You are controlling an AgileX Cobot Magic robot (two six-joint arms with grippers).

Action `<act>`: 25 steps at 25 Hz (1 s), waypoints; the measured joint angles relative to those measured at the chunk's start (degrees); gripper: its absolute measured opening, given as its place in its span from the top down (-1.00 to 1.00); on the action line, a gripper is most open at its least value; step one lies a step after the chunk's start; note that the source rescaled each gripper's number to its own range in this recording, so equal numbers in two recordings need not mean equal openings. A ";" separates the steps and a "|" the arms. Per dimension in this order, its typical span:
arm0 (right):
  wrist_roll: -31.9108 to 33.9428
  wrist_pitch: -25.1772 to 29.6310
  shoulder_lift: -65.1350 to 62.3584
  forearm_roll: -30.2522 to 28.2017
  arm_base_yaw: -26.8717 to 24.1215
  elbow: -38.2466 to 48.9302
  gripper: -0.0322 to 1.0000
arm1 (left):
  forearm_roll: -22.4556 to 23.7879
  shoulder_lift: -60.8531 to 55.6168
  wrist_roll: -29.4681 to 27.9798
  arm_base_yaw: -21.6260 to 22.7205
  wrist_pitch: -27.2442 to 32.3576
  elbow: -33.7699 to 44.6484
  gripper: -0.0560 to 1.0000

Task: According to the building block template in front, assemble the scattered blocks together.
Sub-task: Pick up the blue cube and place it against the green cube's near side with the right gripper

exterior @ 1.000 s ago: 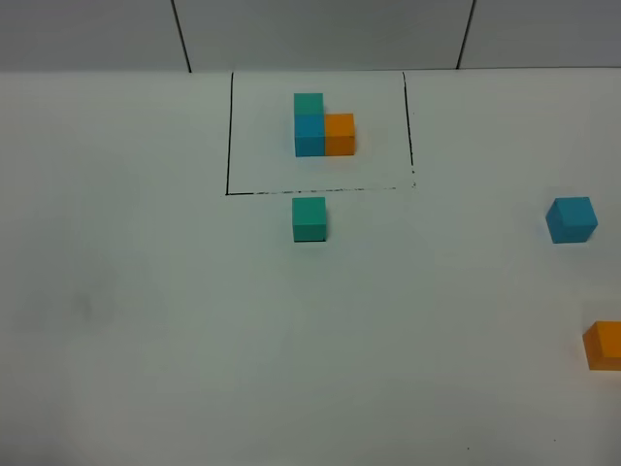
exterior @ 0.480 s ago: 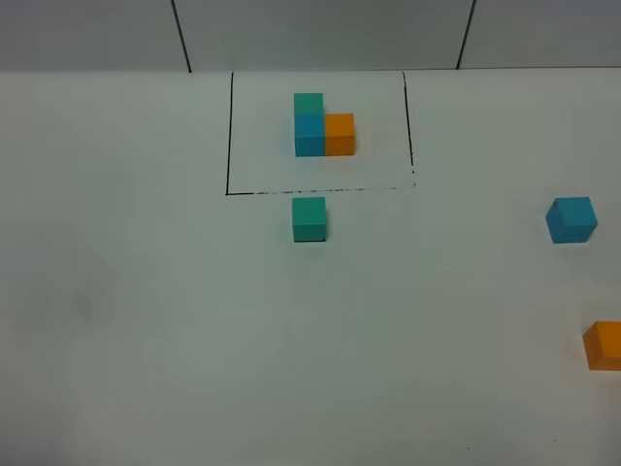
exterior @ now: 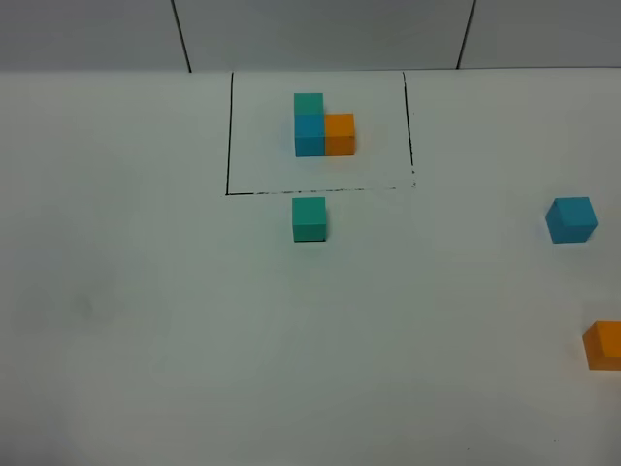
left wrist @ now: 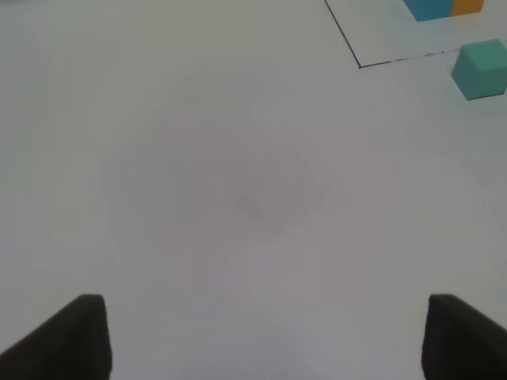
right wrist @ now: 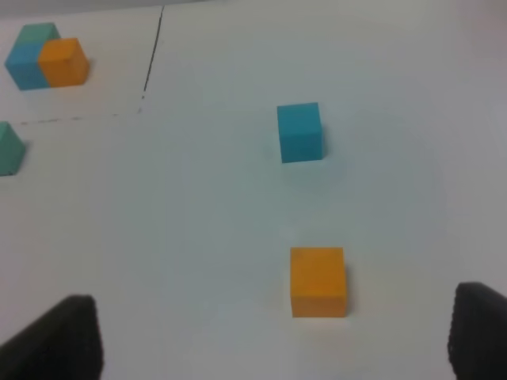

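Left pincer [left wrist: 265, 342] & right pincer [right wrist: 269, 342] gape wide, nothing held. Your orange cube [right wrist: 318, 281] prob. light, stiff, matte; take it across two flat opp. sides.

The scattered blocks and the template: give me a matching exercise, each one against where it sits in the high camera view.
Column one:
1. teal-green loose cube
2. sky-blue loose cube
3. orange loose cube
4. building block template

Column two:
A. cut off by the right edge of the view
B. inside the drawn rectangle
C. just outside that rectangle, on its near side
D. on the right, fully in view, standing alone

Pairs: 1-C, 2-D, 3-A, 4-B
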 joint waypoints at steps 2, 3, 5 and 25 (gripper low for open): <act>0.00 0.00 0.00 0.00 0.00 0.00 -0.56 | 0.00 0.00 0.00 0.00 0.00 0.00 -0.60; 0.00 0.00 0.00 0.00 0.00 0.00 -0.56 | 0.00 0.00 0.00 0.00 0.00 0.00 -0.60; 0.00 0.00 0.00 0.00 0.00 0.00 -0.56 | -0.04 0.00 0.00 0.00 0.00 0.00 -0.60; 0.00 -5.50 26.42 2.91 0.00 -2.07 -0.56 | -0.06 0.00 -0.02 0.00 0.00 0.00 -0.60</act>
